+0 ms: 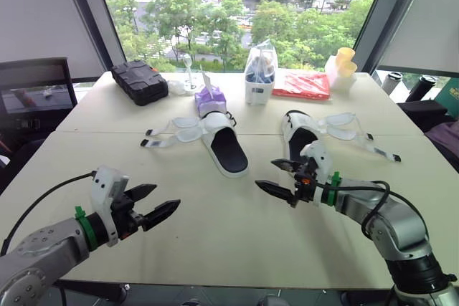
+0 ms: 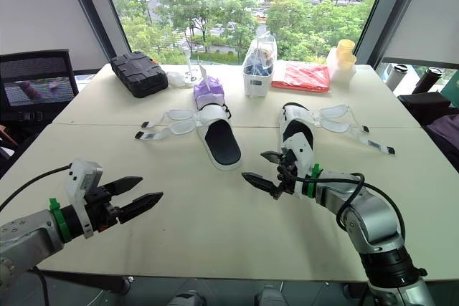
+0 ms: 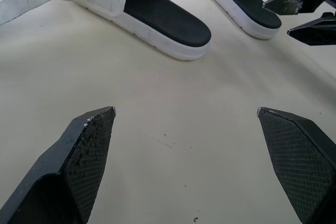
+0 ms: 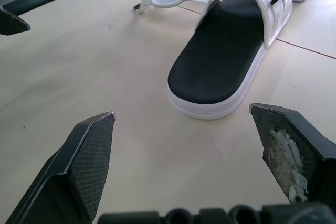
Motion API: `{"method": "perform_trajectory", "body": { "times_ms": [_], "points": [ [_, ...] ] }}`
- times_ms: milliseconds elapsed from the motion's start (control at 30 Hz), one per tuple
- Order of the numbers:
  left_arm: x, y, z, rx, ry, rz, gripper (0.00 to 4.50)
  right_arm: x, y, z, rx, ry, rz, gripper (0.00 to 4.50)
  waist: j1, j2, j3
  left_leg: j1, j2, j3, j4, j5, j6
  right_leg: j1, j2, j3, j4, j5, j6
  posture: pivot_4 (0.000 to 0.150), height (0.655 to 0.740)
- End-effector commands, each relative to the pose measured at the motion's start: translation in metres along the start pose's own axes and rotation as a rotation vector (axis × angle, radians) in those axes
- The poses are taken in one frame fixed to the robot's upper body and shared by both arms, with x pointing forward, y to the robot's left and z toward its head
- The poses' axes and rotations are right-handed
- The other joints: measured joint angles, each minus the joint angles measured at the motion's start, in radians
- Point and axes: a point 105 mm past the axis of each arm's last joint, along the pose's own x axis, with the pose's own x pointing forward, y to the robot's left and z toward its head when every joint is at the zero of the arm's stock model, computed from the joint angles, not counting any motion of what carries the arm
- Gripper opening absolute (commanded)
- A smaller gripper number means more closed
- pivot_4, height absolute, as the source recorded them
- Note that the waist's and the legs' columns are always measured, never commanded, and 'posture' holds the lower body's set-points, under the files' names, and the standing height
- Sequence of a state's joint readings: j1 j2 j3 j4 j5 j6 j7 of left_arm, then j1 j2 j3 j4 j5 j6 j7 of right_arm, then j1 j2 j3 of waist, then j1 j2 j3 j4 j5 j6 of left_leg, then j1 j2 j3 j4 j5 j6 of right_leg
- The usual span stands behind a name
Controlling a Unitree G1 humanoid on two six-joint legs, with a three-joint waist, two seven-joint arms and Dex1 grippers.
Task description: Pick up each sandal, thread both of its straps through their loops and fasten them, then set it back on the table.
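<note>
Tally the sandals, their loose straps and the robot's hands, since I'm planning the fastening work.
Sandals: 2, left sandal and right sandal.
Loose straps: 4, two on each sandal.
Hands: 2, left hand and right hand, both open.
Total: 8.

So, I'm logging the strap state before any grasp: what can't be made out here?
- Heel of the right sandal: hidden behind the right gripper, head views.
- Loops on the left sandal: too small, head views.
- Both sandals' strap ends: cut off by the edge, left wrist view.
</note>
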State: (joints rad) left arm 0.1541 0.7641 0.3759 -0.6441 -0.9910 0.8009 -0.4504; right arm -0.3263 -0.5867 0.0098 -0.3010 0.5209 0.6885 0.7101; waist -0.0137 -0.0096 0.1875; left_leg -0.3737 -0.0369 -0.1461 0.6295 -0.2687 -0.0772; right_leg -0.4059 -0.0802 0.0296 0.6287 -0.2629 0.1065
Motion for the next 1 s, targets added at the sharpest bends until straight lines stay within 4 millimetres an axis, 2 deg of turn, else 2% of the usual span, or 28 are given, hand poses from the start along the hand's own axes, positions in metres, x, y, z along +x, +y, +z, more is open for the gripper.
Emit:
{"method": "perform_trajectory", "body": {
  "times_ms": [33, 567, 667, 767, 867, 1000],
  "points": [
    [-0.002, -0.001, 0.009, 0.033, -0.029, 0.001, 4.5, 0.0, 0.003, 0.016, -0.054, -0.054, 0.005, 4.45, 0.0, 0.0, 0.0, 0.0, 0.0, 0.0, 0.0, 0.0, 0.0, 0.0, 0.0, 0.0, 0.0, 0.0, 0.0, 0.15, 0.74],
    [0.001, 0.0, 0.013, 0.018, -0.046, -0.008, 4.5, 0.002, 0.0, 0.017, -0.072, -0.073, -0.021, 4.45, 0.0, 0.0, 0.0, 0.0, 0.0, 0.0, 0.0, 0.0, 0.0, 0.0, 0.0, 0.0, 0.0, 0.0, 0.0, 0.15, 0.74],
    [0.0, 0.004, 0.023, 0.055, -0.05, -0.017, 4.5, 0.0, -0.013, 0.026, -0.15, -0.093, -0.096, 4.45, 0.0, 0.0, 0.0, 0.0, 0.0, 0.0, 0.001, 0.0, 0.0, 0.0, 0.0, 0.0, 0.001, 0.0, 0.0, 0.15, 0.74],
    [-0.002, -0.003, 0.047, 0.144, -0.025, -0.118, 4.5, -0.012, -0.034, 0.047, -0.252, -0.124, -0.206, 4.45, 0.0, -0.001, 0.0, 0.0, 0.0, 0.0, 0.001, 0.0, 0.0, 0.0, 0.0, 0.0, 0.002, 0.0, 0.0, 0.15, 0.74],
    [-0.002, -0.008, 0.073, 0.211, -0.014, -0.21, 4.5, -0.029, -0.066, 0.064, -0.466, -0.085, -0.391, 4.45, 0.002, -0.001, 0.001, 0.0, 0.0, 0.0, 0.001, 0.0, 0.0, 0.0, 0.0, 0.0, 0.001, 0.0, 0.0, 0.15, 0.74],
    [0.005, 0.002, 0.077, 0.233, 0.012, -0.23, 4.5, -0.034, -0.103, 0.065, -0.723, 0.033, -0.574, 4.45, -0.008, -0.001, 0.001, 0.001, -0.001, 0.003, -0.001, 0.0, 0.001, 0.0, -0.001, 0.0, 0.0, 0.0, 0.001, 0.15, 0.74]
  ]
}}
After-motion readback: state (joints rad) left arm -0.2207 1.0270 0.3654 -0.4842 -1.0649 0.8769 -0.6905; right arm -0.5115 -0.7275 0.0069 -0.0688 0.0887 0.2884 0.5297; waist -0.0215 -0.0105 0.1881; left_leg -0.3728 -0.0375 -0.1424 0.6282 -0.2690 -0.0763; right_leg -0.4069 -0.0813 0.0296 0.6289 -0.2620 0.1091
